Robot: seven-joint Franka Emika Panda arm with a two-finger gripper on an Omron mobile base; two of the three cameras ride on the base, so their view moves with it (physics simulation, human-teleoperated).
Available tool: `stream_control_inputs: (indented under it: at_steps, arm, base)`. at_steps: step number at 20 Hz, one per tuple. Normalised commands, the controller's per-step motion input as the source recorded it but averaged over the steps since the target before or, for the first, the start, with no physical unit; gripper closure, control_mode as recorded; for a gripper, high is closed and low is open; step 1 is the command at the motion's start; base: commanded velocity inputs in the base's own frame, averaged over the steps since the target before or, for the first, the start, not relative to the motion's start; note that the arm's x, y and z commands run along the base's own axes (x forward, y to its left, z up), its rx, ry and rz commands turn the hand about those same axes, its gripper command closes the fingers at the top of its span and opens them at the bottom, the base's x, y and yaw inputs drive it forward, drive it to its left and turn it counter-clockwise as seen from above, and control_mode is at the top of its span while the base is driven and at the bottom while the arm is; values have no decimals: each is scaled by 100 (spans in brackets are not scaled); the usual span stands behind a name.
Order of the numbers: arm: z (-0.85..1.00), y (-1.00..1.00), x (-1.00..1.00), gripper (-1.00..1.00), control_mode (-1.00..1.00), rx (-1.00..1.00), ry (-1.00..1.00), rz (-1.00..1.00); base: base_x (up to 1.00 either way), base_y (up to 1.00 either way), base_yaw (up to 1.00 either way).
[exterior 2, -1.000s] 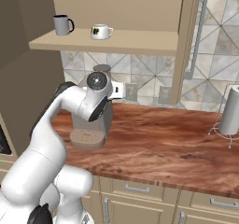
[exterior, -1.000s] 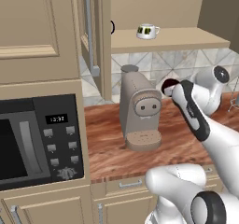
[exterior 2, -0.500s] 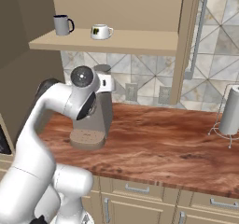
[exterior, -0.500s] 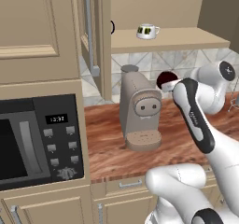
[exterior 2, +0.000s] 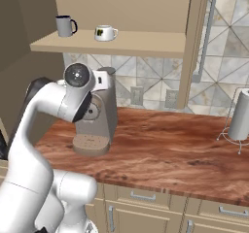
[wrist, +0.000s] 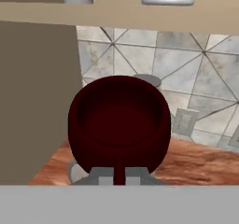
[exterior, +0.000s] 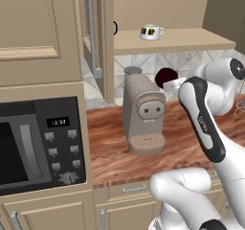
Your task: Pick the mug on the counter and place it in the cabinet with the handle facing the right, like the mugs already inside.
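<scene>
Hand view: gripper (wrist: 119,178) pinching mug (wrist: 119,125) | above wood counter (wrist: 196,164) | cabinet shelf (wrist: 121,14) overhead

Arm: swung higher, elbow now raised over the counter (exterior: 110,143) | Maroon mug (exterior: 166,75): lifted with the hand, now above the coffee machine's (exterior: 141,113) top, closer beneath the cabinet shelf (exterior: 191,38) | Hand: risen in front of the machine

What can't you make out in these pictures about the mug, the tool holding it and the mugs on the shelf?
- Grey mug: in the left base view the cabinet door hides its body.
- Both shelf mugs: the hand view's top edge cuts them off.
</scene>
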Motion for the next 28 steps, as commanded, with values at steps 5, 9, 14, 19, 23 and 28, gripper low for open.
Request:
stream_control_inputs:
  at_steps: [5,9,14,19,23,28]
  arm:
    - [29,12,-1,100,-100,1,0,8]
    - [30,14,0,100,-100,1,0,9]
    - [31,18,0,100,-100,1,0,9]
    - [24,13,1,100,-100,0,0,7]
    - [15,1,18,100,-100,0,0,3]
    - [20,0,23,100,-100,0,0,1]
  base:
    - [0,0,0]
    - [0,0,0]
    - [0,0,0]
    - [0,0,0]
    - [0,0,0]
    - [0,0,0]
